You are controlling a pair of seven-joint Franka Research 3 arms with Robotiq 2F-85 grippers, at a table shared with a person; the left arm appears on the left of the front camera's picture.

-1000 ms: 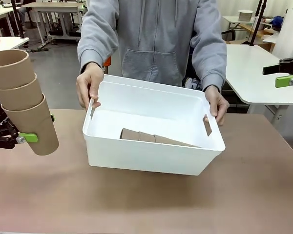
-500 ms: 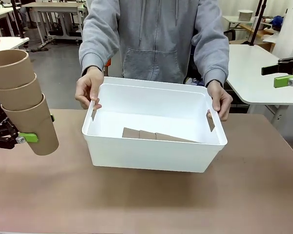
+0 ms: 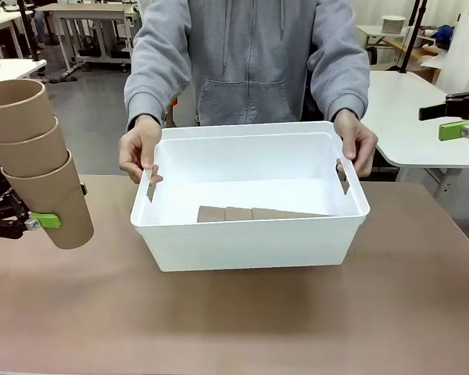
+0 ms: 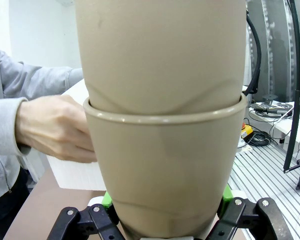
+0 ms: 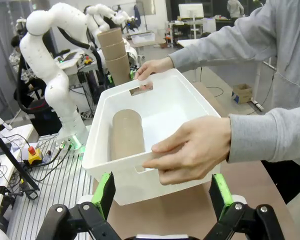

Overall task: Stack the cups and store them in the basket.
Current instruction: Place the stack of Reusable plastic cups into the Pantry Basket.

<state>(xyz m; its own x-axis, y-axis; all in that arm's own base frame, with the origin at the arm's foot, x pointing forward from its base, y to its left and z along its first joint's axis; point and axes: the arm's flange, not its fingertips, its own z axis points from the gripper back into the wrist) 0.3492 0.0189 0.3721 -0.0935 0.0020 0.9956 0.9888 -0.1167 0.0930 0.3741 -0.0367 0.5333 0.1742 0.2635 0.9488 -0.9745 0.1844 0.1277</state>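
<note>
A nested stack of three tan cups [image 3: 33, 152] hangs tilted above the table's left edge, and my left gripper [image 3: 62, 207] is shut on the lowest cup. Up close in the left wrist view, that stack [image 4: 162, 125] rises from between my left gripper's [image 4: 165, 222] green pads. The white basket [image 3: 242, 246] is held mid-table by a person's hands [image 3: 137, 152] at both end handles. Another stack of cups [image 3: 254, 213] lies on its side inside. My right gripper [image 3: 445, 119] hovers open at the far right; its wrist view shows its own gripper [image 5: 163, 200] near the basket [image 5: 160, 100].
The person in a grey hoodie [image 3: 246, 55] stands at the far edge behind the basket. One hand [image 5: 190, 150] grips the basket's near handle in the right wrist view. A white side table [image 3: 410, 117] sits beyond the right gripper. Bare tabletop [image 3: 242, 328] lies in front of the basket.
The person has swung the basket square to the table edge, raising its right end and levelling it. Both arms have stayed still.
</note>
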